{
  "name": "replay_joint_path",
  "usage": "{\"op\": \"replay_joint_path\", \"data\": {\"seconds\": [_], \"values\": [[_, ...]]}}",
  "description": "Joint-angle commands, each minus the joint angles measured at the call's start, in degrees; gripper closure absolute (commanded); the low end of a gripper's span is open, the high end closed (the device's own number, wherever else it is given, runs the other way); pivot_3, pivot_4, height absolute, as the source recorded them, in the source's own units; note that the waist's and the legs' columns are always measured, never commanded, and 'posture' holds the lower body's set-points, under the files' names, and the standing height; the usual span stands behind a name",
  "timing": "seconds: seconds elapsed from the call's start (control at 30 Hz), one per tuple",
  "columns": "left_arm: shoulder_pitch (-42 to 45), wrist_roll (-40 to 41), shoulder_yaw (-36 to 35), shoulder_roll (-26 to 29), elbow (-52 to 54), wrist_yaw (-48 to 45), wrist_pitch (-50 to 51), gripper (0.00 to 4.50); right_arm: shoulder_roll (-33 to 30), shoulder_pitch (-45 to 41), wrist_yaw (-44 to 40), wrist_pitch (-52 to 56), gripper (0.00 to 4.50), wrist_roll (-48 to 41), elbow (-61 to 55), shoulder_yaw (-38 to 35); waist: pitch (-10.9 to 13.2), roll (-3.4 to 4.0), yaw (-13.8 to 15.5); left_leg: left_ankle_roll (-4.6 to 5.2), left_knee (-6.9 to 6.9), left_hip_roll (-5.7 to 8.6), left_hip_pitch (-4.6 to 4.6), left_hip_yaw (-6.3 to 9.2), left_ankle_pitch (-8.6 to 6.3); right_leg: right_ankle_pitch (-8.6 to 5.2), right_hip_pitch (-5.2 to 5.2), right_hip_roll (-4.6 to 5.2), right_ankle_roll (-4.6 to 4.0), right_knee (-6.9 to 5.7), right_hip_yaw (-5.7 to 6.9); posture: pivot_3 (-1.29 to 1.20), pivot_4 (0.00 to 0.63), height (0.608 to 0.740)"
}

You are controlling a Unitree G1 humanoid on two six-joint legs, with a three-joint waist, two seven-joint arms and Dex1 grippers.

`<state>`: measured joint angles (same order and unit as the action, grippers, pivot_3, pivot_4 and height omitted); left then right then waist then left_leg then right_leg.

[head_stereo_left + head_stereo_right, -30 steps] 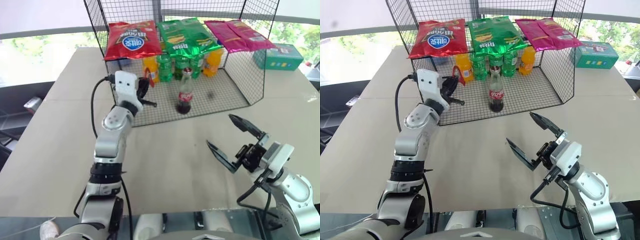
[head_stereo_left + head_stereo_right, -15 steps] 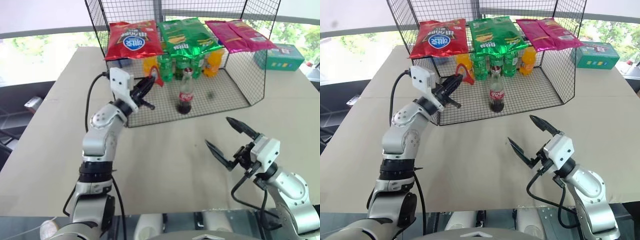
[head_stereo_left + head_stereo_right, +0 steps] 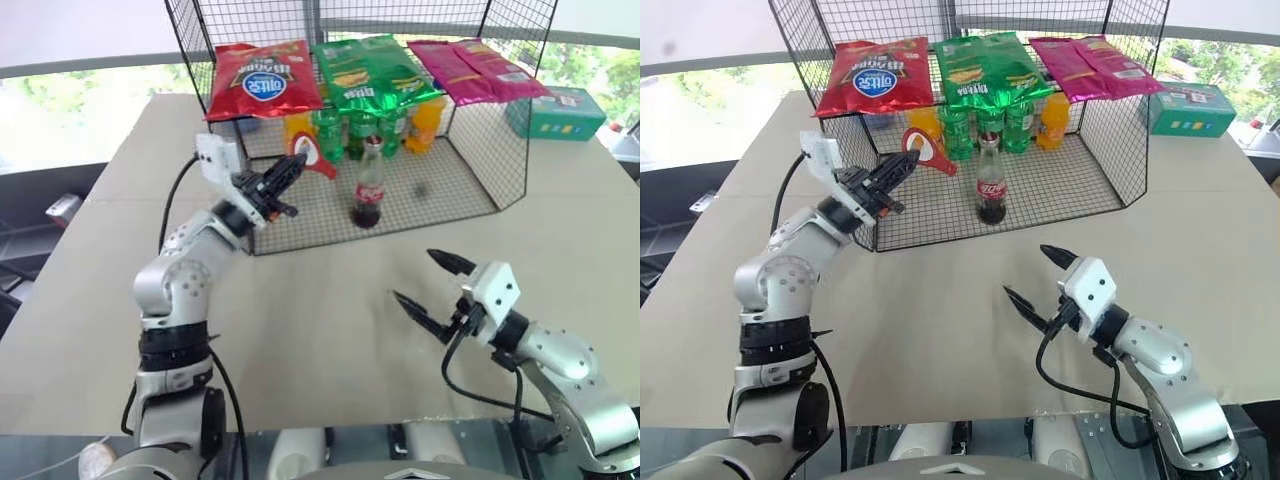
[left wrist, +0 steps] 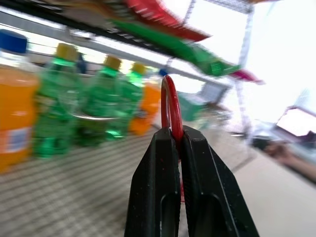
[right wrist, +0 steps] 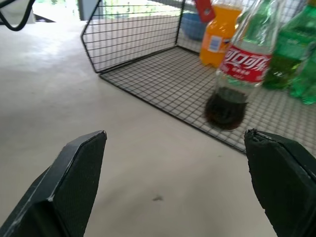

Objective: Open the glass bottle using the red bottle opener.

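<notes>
The glass bottle [image 3: 369,186] stands upright on the wire cage floor, with dark liquid, a red label and its cap on. My left gripper [image 3: 296,163] is shut on the loop of the red bottle opener [image 3: 314,157], held in the air to the left of the bottle's neck and apart from it. In the left wrist view the opener's loop [image 4: 170,107] sticks up edge-on from between the fingers [image 4: 157,168]. My right gripper [image 3: 420,280] hovers open over the table in front of the cage, empty. The bottle [image 5: 236,74] stands ahead of it.
A wire cage [image 3: 500,150] holds orange bottles [image 3: 427,122] and green bottles [image 3: 330,132] behind the glass one. Chip bags [image 3: 265,78] lie on its top. A teal box [image 3: 556,112] sits at the back right. Bare table [image 3: 320,300] lies in front of the cage.
My left wrist has rolled and drawn back a little, swinging the opener's free end out toward the bottle. The right gripper has sunk and shifted left toward the cage front, still open.
</notes>
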<state>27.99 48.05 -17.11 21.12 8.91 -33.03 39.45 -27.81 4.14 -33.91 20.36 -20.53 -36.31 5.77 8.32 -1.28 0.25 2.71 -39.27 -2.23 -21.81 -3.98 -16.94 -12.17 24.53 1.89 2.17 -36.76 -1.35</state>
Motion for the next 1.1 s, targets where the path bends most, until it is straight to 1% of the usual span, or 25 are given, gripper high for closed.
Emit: {"op": "replay_joint_path", "data": {"seconds": [0.03, 0.1, 0.17, 0.23, 0.3, 0.4, 0.6, 0.67, 0.73, 0.83, 0.87, 0.9, 0.97, 1.0, 1.1], "values": [[-7.6, 15.6, -4.4, 3.5, 9.5, -6.6, 7.5, 4.47, 0.7, -6.8, -1.1, 9.6, 0.00, -13.9, -3.7, -2.4, 0.0, -0.01, -1.0, -0.02, 0.01, -0.04, 0.00, -0.02, 0.01, 0.00, 0.01, 0.00, 0.00, -0.01, -0.01, 0.00, 0.150, 0.740], [-12.0, 20.7, -4.8, 6.2, 12.6, -9.5, 10.5, 4.47, 0.7, -10.9, -1.2, 14.6, 0.00, -21.6, -3.6, -3.7, 0.1, -0.04, -1.5, -0.06, 0.02, -0.23, 0.03, -0.06, 0.03, 0.00, 0.05, 0.02, -0.01, -0.04, -0.05, 0.00, 0.150, 0.740], [-14.8, 24.4, -4.7, 8.5, 14.2, -11.3, 12.3, 4.47, 0.5, -14.7, -1.0, 19.1, 0.00, -29.2, -2.7, -4.8, 0.1, -0.08, -1.1, 0.06, 0.02, -0.23, 0.01, 0.01, -0.04, -0.02, 0.05, 0.02, -0.05, -0.06, 0.03, 0.00, 0.150, 0.740], [-16.1, 26.7, -4.0, 9.9, 15.7, -12.7, 12.8, 4.47, 0.7, -18.1, -0.6, 23.2, 0.00, -35.8, -1.0, -5.5, 0.1, -0.12, -0.6, 0.04, 0.02, -0.15, 0.00, 0.14, -0.03, -0.12, 0.02, 0.01, -0.21, -0.06, 0.15, 0.00, 0.150, 0.740], [-16.0, 28.6, -3.1, 10.3, 16.6, -13.1, 12.9, 4.47, 0.6, -20.9, -0.8, 26.2, 0.00, -40.3, 0.4, -5.1, 0.1, -0.12, -0.3, 0.02, 0.02, -0.12, 0.00, 0.21, -0.01, -0.13, -0.02, 0.07, -0.25, -0.06, 0.19, 0.00, 0.150, 0.740], [-15.2, 28.8, -1.6, 10.5, 17.3, -13.4, 12.0, 4.47, 1.3, -24.4, 0.5, 29.6, 0.00, -46.0, 2.7, -5.0, 0.1, -0.12, -0.4, 0.02, -0.01, -0.02, 0.02, 0.15, -0.01, -0.13, -0.07, 0.10, -0.25, -0.02, 0.12, 0.00, 0.150, 0.740], [-14.8, 27.0, 1.1, 12.3, 18.7, -16.3, 10.9, 4.47, 1.7, -28.5, 1.5, 33.5, 0.00, -50.8, 5.3, -4.2, 0.1, -0.11, -0.9, 0.02, 0.03, 0.02, -0.03, 0.15, -0.01, -0.12, -0.01, 0.03, -0.24, -0.01, 0.14, 0.00, 0.150, 0.740], [-15.0, 26.1, 1.7, 12.8, 19.0, -17.3, 10.1, 4.50, 1.3, -29.2, 1.5, 34.6, 0.54, -51.7, 5.7, -4.0, 0.1, -0.10, -0.9, 0.02, 0.06, 0.02, -0.05, 0.15, -0.01, -0.12, 0.02, 0.03, -0.24, -0.01, 0.14, 0.00, 0.150, 0.740], [-14.8, 25.5, 2.3, 12.9, 19.1, -17.8, 9.4, 4.50, 0.9, -29.7, 1.1, 35.5, 1.25, -51.9, 5.7, -3.5, 0.1, -0.10, -0.9, 0.02, 0.07, 0.02, -0.07, 0.14, -0.01, -0.12, 0.04, 0.02, -0.23, 0.00, 0.13, 0.00, 0.150, 0.740], [-14.4, 25.1, 3.1, 12.9, 19.3, -18.1, 8.8, 4.50, 0.4, -29.8, 0.8, 36.6, 2.72, -52.1, 5.5, -3.1, 0.1, -0.10, -0.9, 0.03, 0.06, 0.01, -0.08, 0.12, -0.01, -0.13, 0.05, 0.03, -0.23, 0.01, 0.12, 0.00, 0.150, 0.740], [-13.9, 25.2, 3.3, 12.9, 19.4, -18.1, 8.7, 4.50, -0.1, -29.8, 0.1, 37.1, 3.14, -51.6, 5.3, -2.4, 0.1, -0.10, -0.9, 0.03, 0.06, 0.02, -0.09, 0.12, -0.01, -0.13, 0.05, 0.03, -0.23, 0.01, 0.11, 0.00, 0.150, 0.740], [-13.7, 25.3, 3.5, 12.9, 19.5, -18.1, 8.6, 4.50, -0.5, -29.7, -0.3, 37.4, 3.44, -51.2, 5.1, -1.9, 0.1, -0.10, -0.9, 0.03, 0.06, 0.01, -0.09, 0.12, -0.02, -0.13, 0.05, 0.04, -0.23, 0.01, 0.11, 0.00, 0.150, 0.740], [-13.3, 25.1, 3.8, 13.1, 19.6, -18.4, 8.3, 4.50, -1.5, -29.6, -1.3, 37.6, 4.40, -50.3, 4.8, -1.3, 0.1, -0.09, -0.9, 0.03, 0.06, 0.01, -0.09, 0.12, -0.01, -0.13, 0.05, 0.03, -0.23, 0.02, 0.11, 0.00, 0.150, 0.740], [-13.3, 25.0, 3.9, 13.3, 19.7, -18.8, 8.3, 4.50, -1.7, -29.5, -1.5, 37.6, 4.47, -50.3, 4.9, -1.4, 0.1, -0.09, -0.9, 0.03, 0.06, 0.01, -0.09, 0.12, -0.02, -0.13, 0.05, 0.03, -0.23, 0.02, 0.11, 0.00, 0.150, 0.740], [-13.5, 24.4, 4.2, 13.6, 20.0, -19.5, 8.0, 4.50, -2.0, -29.2, -2.0, 37.2, 4.47, -50.0, 5.0, -1.3, 0.1, -0.09, -0.9, 0.03, 0.06, 0.01, -0.08, 0.12, -0.02, -0.13, 0.06, 0.02, -0.23, 0.02, 0.11, 0.00, 0.150, 0.740]]}}
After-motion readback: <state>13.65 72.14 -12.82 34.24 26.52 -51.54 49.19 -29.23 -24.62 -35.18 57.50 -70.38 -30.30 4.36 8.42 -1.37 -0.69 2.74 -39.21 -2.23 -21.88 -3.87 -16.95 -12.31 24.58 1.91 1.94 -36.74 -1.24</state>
